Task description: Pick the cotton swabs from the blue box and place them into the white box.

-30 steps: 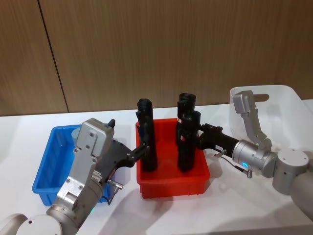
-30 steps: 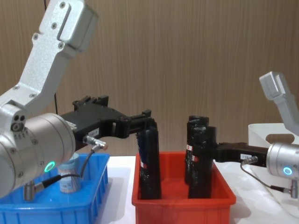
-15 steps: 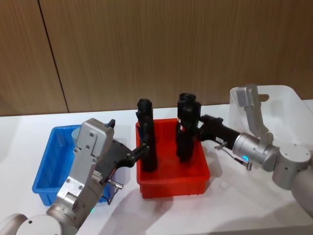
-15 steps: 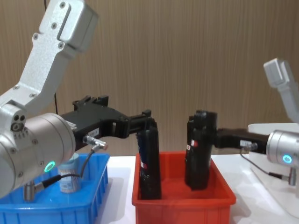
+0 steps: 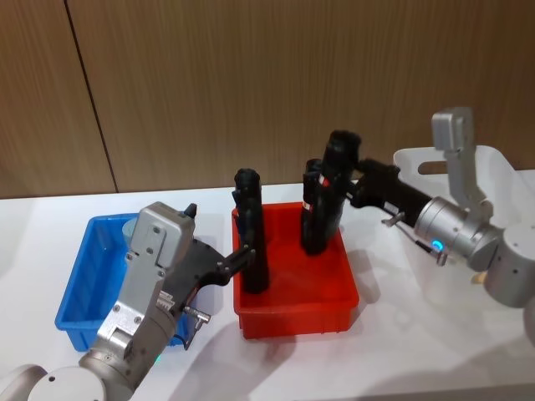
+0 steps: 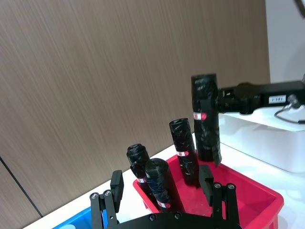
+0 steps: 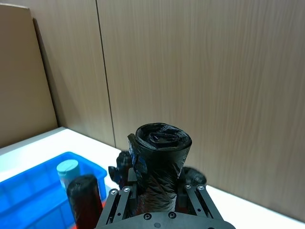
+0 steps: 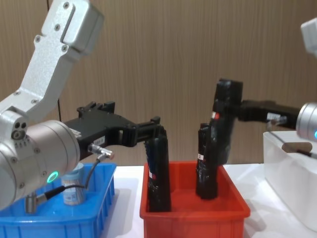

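A tub of cotton swabs (image 8: 73, 191) with a pale lid stands in the blue box (image 5: 79, 288) at the left, also seen as a tub (image 7: 68, 170) in the right wrist view. The white box (image 5: 493, 171) stands at the far right. My right gripper (image 5: 349, 180) is shut on a tall black cylinder (image 8: 225, 124), held above the red bin (image 5: 292, 313) near the white box. My left gripper (image 5: 244, 255) is open beside another black cylinder (image 5: 251, 238) at the red bin's left side, its fingers (image 6: 116, 183) spread wide.
Three black cylinders stand in the red bin (image 8: 193, 218) between the two boxes, two at the left and one (image 8: 205, 163) at the back right. A wooden wall runs behind the white table. My left arm (image 8: 34, 148) hangs over the blue box.
My right gripper has lifted its black cylinder up out of the red bin and carried it toward the white box. The left arm has not moved.
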